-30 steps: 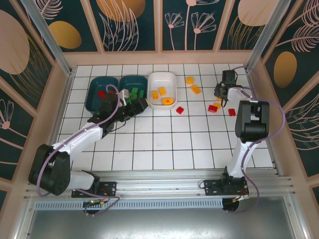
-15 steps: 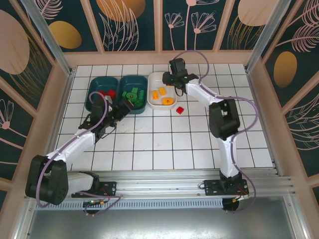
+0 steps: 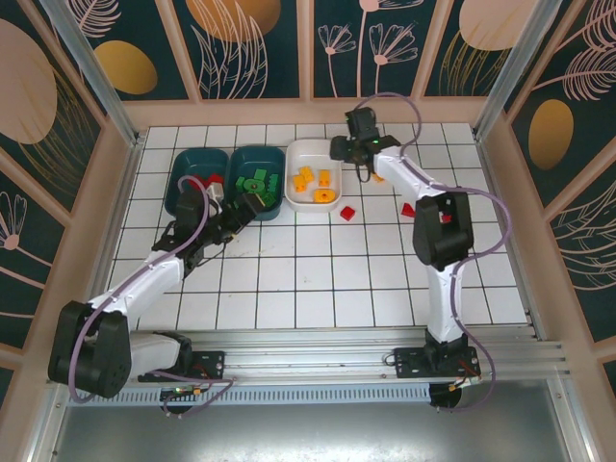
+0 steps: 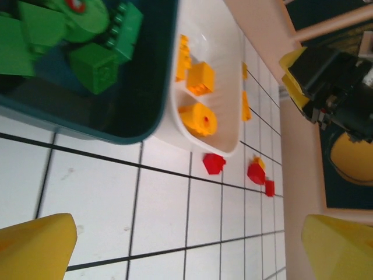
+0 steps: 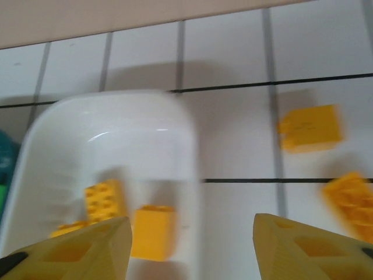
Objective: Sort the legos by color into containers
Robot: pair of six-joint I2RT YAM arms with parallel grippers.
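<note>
Legos point(image 3: 256, 183) in green lie in a teal tray point(image 3: 258, 149), orange ones point(image 3: 325, 195) in the white tray point(image 3: 314, 144), red ones point(image 3: 347, 213) loose on the worktop point(image 3: 318, 269). I see the right pincer point(image 5: 192, 251) apart and empty over the white tray's rim, the left pincer point(image 4: 186, 251) wide apart, empty.

Table point(image 3: 318, 274): white tiles, dark grout lines.
White tray point(image 3: 310, 152): far middle of table.
Teal trays point(image 3: 186, 166) point(image 3: 252, 152): side by side, just left of white tray.
Red legos point(image 3: 347, 213) point(image 3: 408, 208): loose, near-right of white tray.
Orange legos point(image 5: 309, 128) point(image 5: 352, 198): loose, just right of white tray.
</note>
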